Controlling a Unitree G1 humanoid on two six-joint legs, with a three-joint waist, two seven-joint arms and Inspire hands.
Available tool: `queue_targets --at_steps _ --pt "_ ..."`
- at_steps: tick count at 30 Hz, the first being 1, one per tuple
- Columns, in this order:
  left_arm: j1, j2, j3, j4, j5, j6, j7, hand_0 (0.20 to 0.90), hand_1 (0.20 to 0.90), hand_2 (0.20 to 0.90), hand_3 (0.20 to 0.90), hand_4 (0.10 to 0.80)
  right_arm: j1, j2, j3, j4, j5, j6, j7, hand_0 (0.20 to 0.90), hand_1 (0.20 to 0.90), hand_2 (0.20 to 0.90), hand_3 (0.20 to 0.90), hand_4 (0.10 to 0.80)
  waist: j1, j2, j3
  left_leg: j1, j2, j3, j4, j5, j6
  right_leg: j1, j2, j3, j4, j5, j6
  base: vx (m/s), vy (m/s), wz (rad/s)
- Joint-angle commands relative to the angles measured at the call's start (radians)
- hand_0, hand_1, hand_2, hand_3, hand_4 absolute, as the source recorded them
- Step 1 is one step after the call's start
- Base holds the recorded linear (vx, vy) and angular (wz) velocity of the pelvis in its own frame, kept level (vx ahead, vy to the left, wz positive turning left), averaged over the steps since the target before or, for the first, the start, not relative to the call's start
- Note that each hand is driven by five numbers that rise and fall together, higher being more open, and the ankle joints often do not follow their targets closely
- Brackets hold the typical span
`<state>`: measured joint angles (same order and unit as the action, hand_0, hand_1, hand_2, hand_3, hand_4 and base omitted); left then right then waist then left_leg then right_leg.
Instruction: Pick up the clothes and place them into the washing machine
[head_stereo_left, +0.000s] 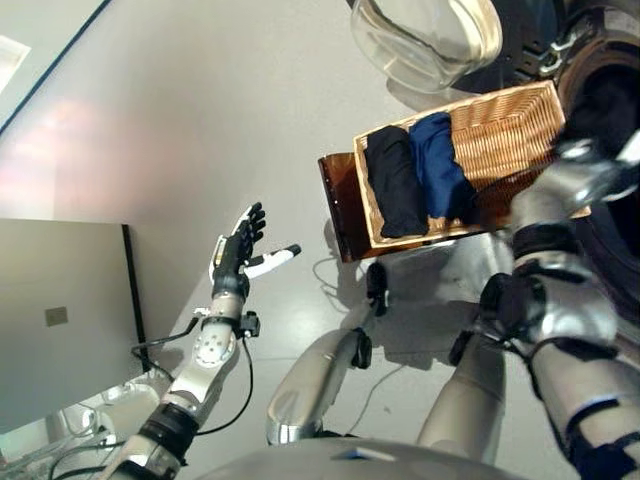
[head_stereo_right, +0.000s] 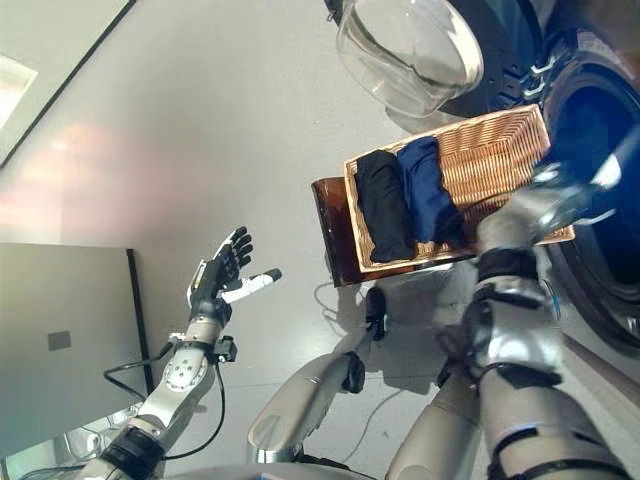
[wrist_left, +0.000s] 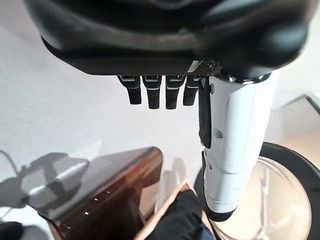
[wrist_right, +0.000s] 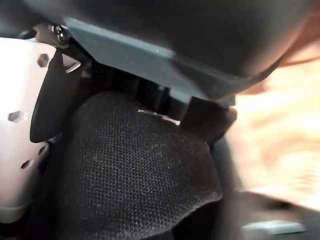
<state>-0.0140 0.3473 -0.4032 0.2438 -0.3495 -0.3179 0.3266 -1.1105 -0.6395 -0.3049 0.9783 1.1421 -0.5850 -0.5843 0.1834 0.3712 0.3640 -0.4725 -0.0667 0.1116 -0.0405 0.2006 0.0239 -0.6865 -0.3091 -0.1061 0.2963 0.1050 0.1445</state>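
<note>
Left eye view gives me the wicker basket (head_stereo_left: 500, 125) resting on a dark brown stool (head_stereo_left: 340, 205) on the grey floor (head_stereo_left: 200, 120). Inside the basket, at the end nearest the stool's exposed edge, a folded black garment (head_stereo_left: 395, 185) lies side by side and touching a folded navy garment (head_stereo_left: 440, 165); the rest of the basket shows bare weave. Just past the basket's far edge the washing machine's glass door (head_stereo_left: 425, 40) hangs swung open, and the dark drum opening (head_stereo_left: 605, 110) sits beside the basket's other end.

My right hand (wrist_right: 30, 150) is up at that drum opening; its wrist view shows the thumb and fingers closed around a piece of dark knit cloth (wrist_right: 135, 170).

My left hand (head_stereo_left: 240, 250) hovers over bare floor, well apart from the basket, fingers straight and spread, holding nothing. A grey cabinet (head_stereo_left: 60, 310) stands near that arm.
</note>
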Motion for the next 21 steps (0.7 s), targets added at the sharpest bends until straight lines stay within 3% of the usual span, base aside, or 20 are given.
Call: queue_targets --at_steps 1,3,6,12,17,21 --pt "-0.001 0.056 0.056 -0.080 -0.013 -0.100 0.025 0.900 0.900 0.900 0.900 0.800 -0.159 -0.185 0.185 -0.176 -0.165 -0.069 0.005 0.900 0.900 0.900 0.900 0.800 0.009 -0.021 -0.035 -0.080 0.042 -0.021 0.151 -0.132 -0.100 0.026 0.010 0.016 -0.016 -0.100 0.021 0.010 0.023 -0.13" --pt "-0.003 0.052 0.056 -0.074 -0.023 -0.097 0.023 0.900 0.900 0.900 0.900 0.800 -0.156 -0.154 0.228 -0.140 -0.183 -0.023 0.007 0.900 0.900 0.900 0.900 0.800 0.007 -0.021 -0.037 -0.076 0.043 -0.014 0.147 -0.129 -0.101 0.024 0.015 0.024 -0.015 -0.097 0.020 0.017 0.021 -0.11" --pt "-0.003 0.020 0.054 -0.055 -0.050 -0.090 0.018 0.900 0.900 0.900 0.900 0.800 -0.097 -0.034 0.224 -0.037 -0.162 0.045 0.056 0.900 0.900 0.900 0.900 0.800 -0.002 -0.016 -0.042 -0.062 0.046 -0.003 0.142 -0.132 -0.097 0.033 0.023 0.029 -0.023 -0.094 0.014 0.017 0.009 -0.14" --pt "-0.005 0.007 0.056 -0.043 -0.060 -0.091 0.008 0.900 0.900 0.900 0.900 0.800 -0.045 0.084 0.231 0.086 -0.158 0.105 0.115 0.900 0.900 0.900 0.900 0.800 -0.003 -0.010 -0.044 -0.044 0.045 -0.011 0.127 -0.125 -0.099 0.065 0.023 0.016 -0.041 -0.092 0.008 -0.005 -0.001 -0.07" --pt "-0.015 0.011 0.056 -0.035 -0.056 -0.084 0.006 0.900 0.900 0.900 0.900 0.800 0.010 0.167 0.300 0.150 -0.267 0.182 0.101 0.900 0.900 0.900 0.900 0.800 -0.010 -0.034 -0.026 -0.034 0.050 -0.013 0.133 -0.123 -0.101 0.095 0.028 -0.003 -0.050 -0.083 0.002 -0.011 -0.045 0.04" --pt "-0.005 0.032 0.083 -0.060 -0.042 -0.084 0.016 0.900 0.900 0.900 0.900 0.800 0.029 0.193 0.378 0.221 -0.441 0.293 0.080 0.900 0.900 0.900 0.900 0.800 -0.019 -0.071 -0.011 -0.028 0.056 -0.025 0.141 -0.122 -0.101 0.127 0.034 -0.017 -0.067 -0.072 -0.002 -0.011 -0.056 0.14"
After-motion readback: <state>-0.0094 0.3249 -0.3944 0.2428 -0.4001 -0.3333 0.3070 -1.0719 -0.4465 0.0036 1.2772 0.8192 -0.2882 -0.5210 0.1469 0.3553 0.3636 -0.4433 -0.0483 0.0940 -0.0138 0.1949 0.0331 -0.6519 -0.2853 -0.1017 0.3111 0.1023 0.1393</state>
